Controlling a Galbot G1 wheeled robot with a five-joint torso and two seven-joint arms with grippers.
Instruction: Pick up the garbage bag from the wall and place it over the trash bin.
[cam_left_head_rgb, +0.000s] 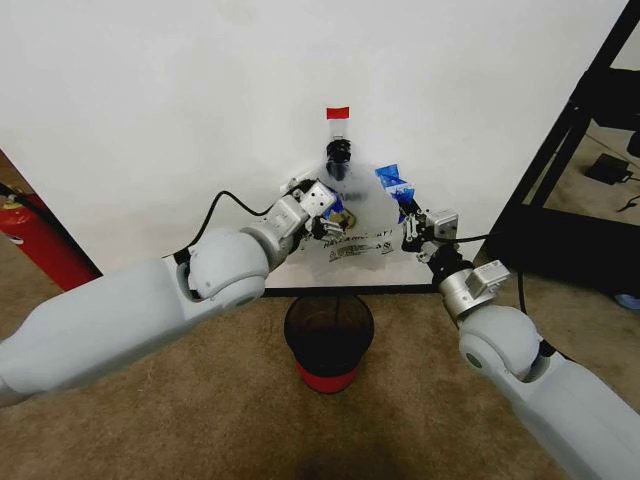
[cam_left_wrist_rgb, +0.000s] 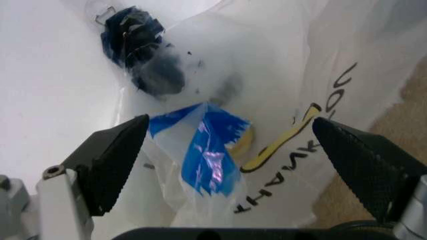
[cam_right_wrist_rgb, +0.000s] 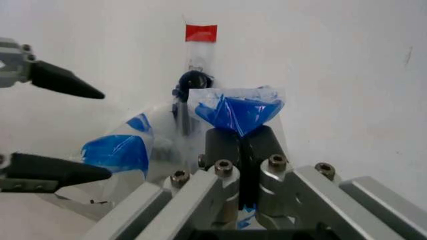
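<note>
Presently, the garbage bag (cam_left_head_rgb: 360, 225) hangs against the wall (cam_left_head_rgb: 150, 110) from a clear hook (cam_left_head_rgb: 339, 155) marked above by a strip of red tape (cam_left_head_rgb: 338, 113). The bag is thin, translucent white plastic with black lettering and yellow print, and it carries blue tape pieces (cam_left_head_rgb: 392, 180) on its edges.

The right gripper (cam_left_head_rgb: 408, 232) sits at the bag's right edge. Its fingers (cam_right_wrist_rgb: 260, 145) are pressed together, pinching a blue-taped corner of the bag, which stands up crumpled above the fingertips in the right wrist view.

The left gripper (cam_left_head_rgb: 328, 218) is at the bag's left side, just below the hook. Its black ridged fingers (cam_left_wrist_rgb: 110, 160) are spread wide, with a blue-taped fold of the bag lying between them; neither finger is seen touching the plastic.

The trash bin (cam_left_head_rgb: 328, 345), round black wire mesh on a red base, stands on the brown carpet (cam_left_head_rgb: 200, 420) near the robot, directly below the bag and just off the black baseboard (cam_left_head_rgb: 400, 289).

A red fire extinguisher (cam_left_head_rgb: 40, 240) leans at far left; a black rack (cam_left_head_rgb: 560, 160) stands at right.
</note>
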